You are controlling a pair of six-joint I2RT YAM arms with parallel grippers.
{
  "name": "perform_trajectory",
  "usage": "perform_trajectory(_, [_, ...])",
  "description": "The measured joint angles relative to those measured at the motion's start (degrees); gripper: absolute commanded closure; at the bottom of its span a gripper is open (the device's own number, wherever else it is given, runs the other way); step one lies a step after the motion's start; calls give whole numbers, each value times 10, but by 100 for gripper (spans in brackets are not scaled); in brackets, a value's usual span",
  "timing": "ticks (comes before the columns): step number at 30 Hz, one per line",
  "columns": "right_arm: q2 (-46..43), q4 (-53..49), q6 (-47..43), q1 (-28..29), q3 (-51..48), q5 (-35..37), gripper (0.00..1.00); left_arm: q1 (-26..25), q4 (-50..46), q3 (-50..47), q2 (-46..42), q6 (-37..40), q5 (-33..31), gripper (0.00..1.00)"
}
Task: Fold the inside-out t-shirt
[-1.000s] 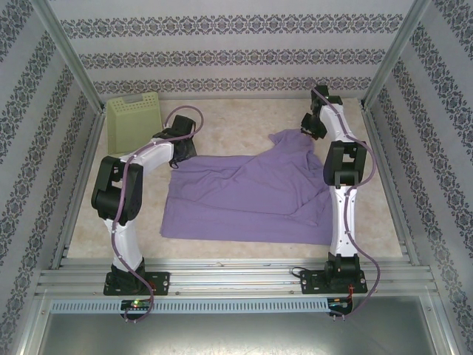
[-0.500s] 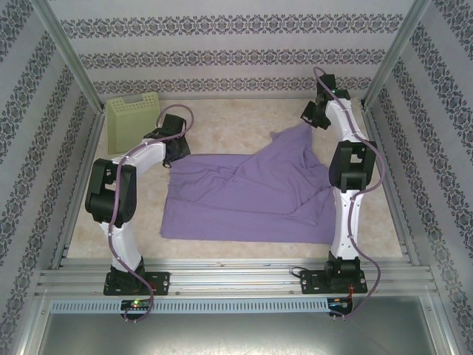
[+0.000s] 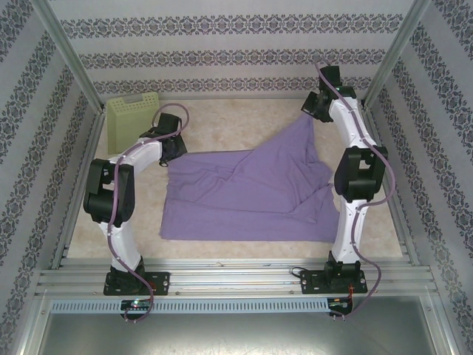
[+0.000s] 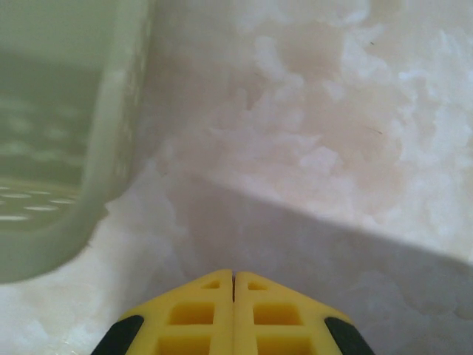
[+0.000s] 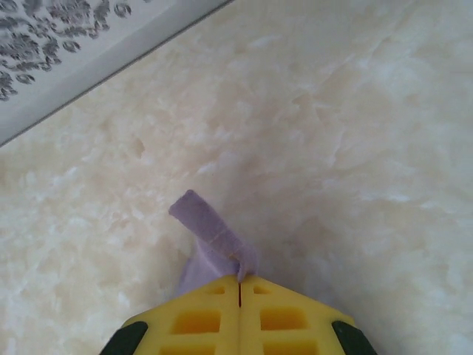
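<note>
Lavender-purple cotton, the inside-out t-shirt [image 3: 244,196] lies spread across the middle of the cream marbled table [image 3: 222,122]. Its near edge is flat and straight, and its far right corner is drawn up into a peak toward the patterned back wall [image 3: 236,55]. The right gripper [image 3: 312,115] holds that peak: in the right wrist view its yellow fingers [image 5: 192,319] are pressed together on a small purple tab of fabric that sticks out at the tips. The left gripper [image 3: 170,157] sits at the shirt's far left corner, near the pale green basket [image 3: 133,118]. Its yellow fingers are shut against each other above the tabletop, and whether they pinch cloth cannot be told.
</note>
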Motion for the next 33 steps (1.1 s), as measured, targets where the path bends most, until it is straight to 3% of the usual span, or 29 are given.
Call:
perform_trajectory(7, [-71,40,0,-5,-62,30,100,33,0,-2,-6,-1,4,100])
perform_trajectory(17, [-76,64,-7,-6,-66,21,100,32,-1,1,-6,-11,38,100])
perform_trajectory(24, [-77,74,-24,12,-71,15,100,27,-17,5,-15,-4,29,100])
perform_trajectory(33, [-168,151,-35,17,-240,11,100,8,-41,2,-73,18,-1,100])
